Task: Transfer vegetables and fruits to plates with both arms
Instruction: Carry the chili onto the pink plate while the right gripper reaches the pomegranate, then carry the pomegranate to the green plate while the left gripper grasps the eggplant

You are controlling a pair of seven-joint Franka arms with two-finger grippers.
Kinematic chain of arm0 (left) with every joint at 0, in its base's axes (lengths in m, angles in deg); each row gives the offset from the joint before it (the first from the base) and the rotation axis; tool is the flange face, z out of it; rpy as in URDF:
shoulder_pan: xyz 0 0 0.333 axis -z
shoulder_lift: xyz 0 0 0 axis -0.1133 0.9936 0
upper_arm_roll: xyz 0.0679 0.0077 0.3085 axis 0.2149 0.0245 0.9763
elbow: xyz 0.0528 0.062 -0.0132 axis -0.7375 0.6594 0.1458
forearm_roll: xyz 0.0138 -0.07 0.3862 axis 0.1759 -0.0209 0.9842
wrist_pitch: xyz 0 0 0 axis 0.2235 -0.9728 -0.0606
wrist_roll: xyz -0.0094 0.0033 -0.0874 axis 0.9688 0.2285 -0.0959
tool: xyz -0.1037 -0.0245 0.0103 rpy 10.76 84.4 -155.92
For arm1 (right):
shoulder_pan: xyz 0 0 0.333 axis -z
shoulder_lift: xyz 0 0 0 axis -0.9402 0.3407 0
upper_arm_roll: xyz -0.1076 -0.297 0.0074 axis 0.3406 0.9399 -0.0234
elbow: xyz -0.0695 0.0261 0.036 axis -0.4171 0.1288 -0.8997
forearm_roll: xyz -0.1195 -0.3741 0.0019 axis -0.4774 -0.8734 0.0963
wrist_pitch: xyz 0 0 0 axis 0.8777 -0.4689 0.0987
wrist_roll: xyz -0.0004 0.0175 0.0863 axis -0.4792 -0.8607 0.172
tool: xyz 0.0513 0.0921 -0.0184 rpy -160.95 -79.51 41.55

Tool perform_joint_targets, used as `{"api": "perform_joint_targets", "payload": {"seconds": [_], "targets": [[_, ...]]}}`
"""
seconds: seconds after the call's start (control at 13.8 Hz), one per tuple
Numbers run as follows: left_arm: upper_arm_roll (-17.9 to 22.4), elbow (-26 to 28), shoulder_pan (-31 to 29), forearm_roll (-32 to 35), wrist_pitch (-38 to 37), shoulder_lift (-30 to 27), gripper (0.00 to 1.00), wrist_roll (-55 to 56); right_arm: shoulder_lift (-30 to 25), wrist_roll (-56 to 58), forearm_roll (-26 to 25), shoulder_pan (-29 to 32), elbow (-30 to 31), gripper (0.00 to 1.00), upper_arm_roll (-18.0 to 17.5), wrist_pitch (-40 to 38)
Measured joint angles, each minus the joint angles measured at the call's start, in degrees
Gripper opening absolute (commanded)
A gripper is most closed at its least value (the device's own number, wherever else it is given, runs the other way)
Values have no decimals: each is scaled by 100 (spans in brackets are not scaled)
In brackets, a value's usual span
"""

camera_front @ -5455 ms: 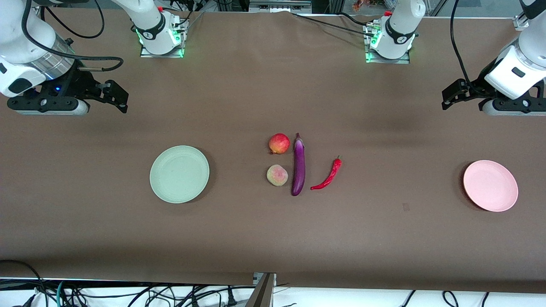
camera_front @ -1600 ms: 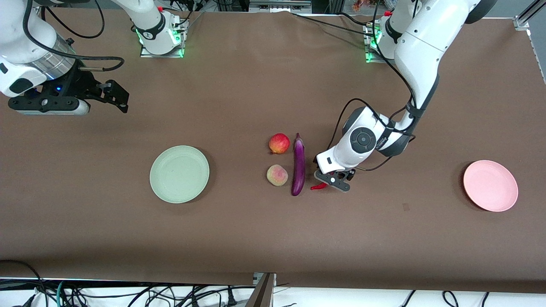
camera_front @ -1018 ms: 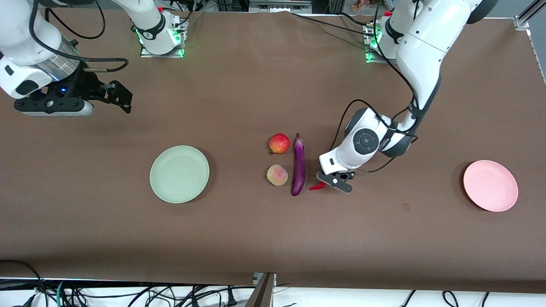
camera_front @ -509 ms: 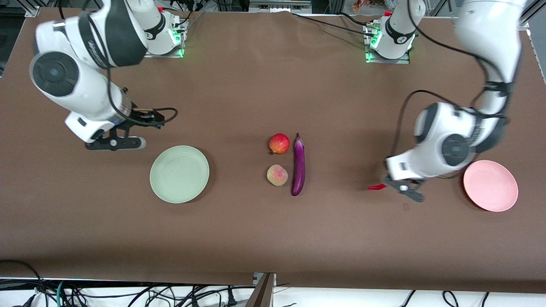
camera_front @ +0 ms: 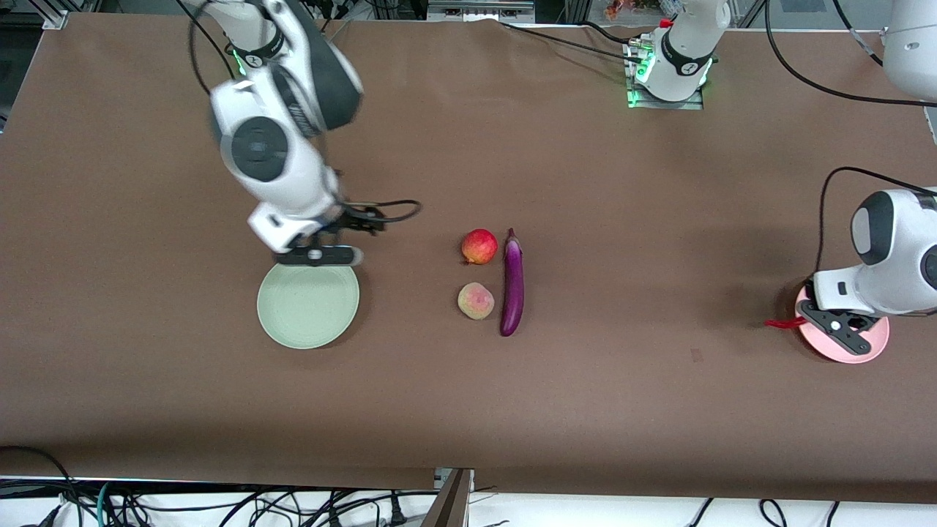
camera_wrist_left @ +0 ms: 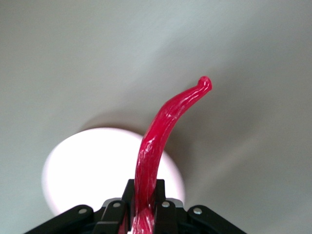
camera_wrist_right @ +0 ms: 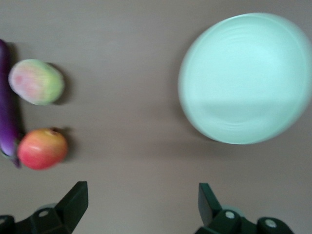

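My left gripper (camera_front: pixel 833 323) is shut on the red chili pepper (camera_front: pixel 780 322) and holds it over the pale pink plate (camera_front: pixel 875 344), at the edge nearest the table's middle. In the left wrist view the chili (camera_wrist_left: pixel 163 126) sticks out from between the fingers (camera_wrist_left: pixel 145 204) above the plate (camera_wrist_left: pixel 87 170). My right gripper (camera_front: pixel 316 255) is open and empty over the pale green plate's (camera_front: pixel 307 311) farther rim. The apple-like fruit (camera_front: pixel 479 246), the peach (camera_front: pixel 476 301) and the purple eggplant (camera_front: pixel 513 285) lie together mid-table. The right wrist view shows the plate (camera_wrist_right: pixel 246 78), the peach (camera_wrist_right: pixel 36 82), the apple-like fruit (camera_wrist_right: pixel 43 148) and the eggplant (camera_wrist_right: pixel 7 102) past the gripper (camera_wrist_right: pixel 142 204).
The brown tablecloth (camera_front: pixel 659 402) covers the whole table. The two arm bases (camera_front: pixel 666 66) stand along the edge farthest from the front camera. Cables hang below the nearest edge.
My left gripper has carried the chili from mid-table to over the pink plate. My right gripper has swung from the table's end to over the green plate's farther rim.
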State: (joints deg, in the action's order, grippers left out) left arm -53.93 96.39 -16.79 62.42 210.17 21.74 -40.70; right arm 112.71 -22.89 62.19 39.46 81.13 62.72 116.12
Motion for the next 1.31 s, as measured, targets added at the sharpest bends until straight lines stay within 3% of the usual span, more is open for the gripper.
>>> {"api": "perform_joint_targets", "payload": {"seconds": [0.22, 0.36, 0.44, 0.51, 0.58, 0.8, 1.09, 1.31], "targets": [[20, -152, -350, 347, 399, 174, 0, -142, 911, -1307, -1, -840, -299, 100, -7, 1166], [23, -152, -678, 349, 845, 332, 2, -305, 1516, -1926, -5, -1256, -779, 100, 2, 1390], [20, -154, -767, 349, 981, 415, 15, -359, 1734, -2059, -8, -1370, -989, 100, 8, 1398], [17, -156, -794, 349, 1053, 475, 79, -367, 1880, -2096, -8, -1418, -1134, 100, 16, 1399], [5, -156, -789, 350, 1071, 502, 100, -367, 1958, -2096, -16, -1420, -1217, 100, 26, 1397], [-37, -192, -781, 350, 1072, 504, 100, -360, 2032, -2095, -350, -1462, -1253, 100, 41, 1366], [-91, -274, -786, 350, 1070, 487, 100, -360, 2330, -2097, -429, -1551, -1252, 100, 41, 1504], [-423, -336, -783, 349, 743, 316, 100, -353, 2509, -2097, -432, -1567, -1256, 98, 41, 1669]]}}
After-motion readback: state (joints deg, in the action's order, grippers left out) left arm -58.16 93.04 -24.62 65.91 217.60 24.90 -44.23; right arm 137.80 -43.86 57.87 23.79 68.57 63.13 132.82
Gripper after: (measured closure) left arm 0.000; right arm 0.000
